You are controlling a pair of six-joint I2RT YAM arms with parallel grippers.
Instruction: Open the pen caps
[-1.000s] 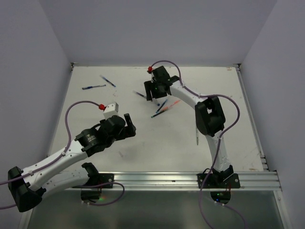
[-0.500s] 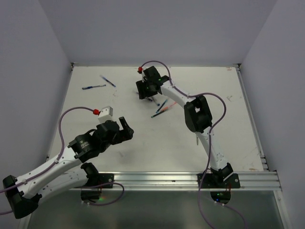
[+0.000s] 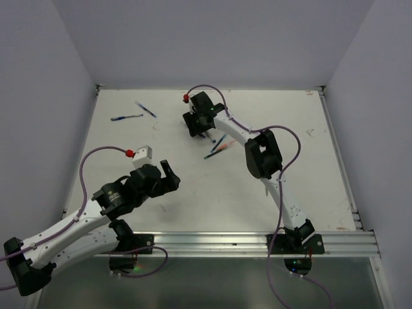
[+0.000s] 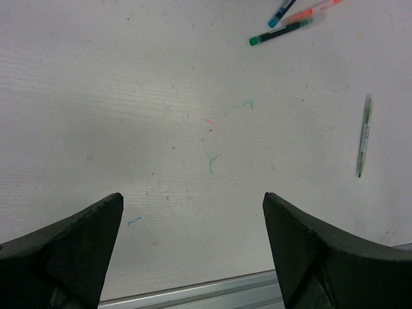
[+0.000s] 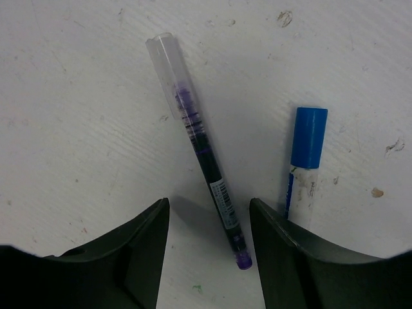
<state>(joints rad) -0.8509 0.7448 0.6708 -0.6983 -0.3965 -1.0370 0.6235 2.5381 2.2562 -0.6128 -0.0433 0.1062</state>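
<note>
In the right wrist view my right gripper (image 5: 207, 215) is open, low over the table. A purple-ink pen (image 5: 207, 168) with a clear cap (image 5: 161, 51) lies between its fingers. Beside it lies a white pen with a blue cap (image 5: 309, 136). In the top view this gripper (image 3: 196, 129) is at the far middle, next to a cluster of pens (image 3: 219, 145). My left gripper (image 3: 168, 174) is open and empty over bare table. Its wrist view (image 4: 193, 206) shows a green-capped pen (image 4: 280, 32), an orange-red pen (image 4: 313, 10) and a blue-tipped one (image 4: 282, 11) far off.
Two blue pens (image 3: 126, 117) (image 3: 146, 109) lie at the far left. A thin green pen (image 4: 364, 135) lies alone near the right arm. Ink scribbles mark the table (image 4: 212, 161). An aluminium rail (image 3: 257, 243) runs along the near edge.
My right gripper has moved left, over the purple pen. My left arm has drawn back toward the near left, still open.
</note>
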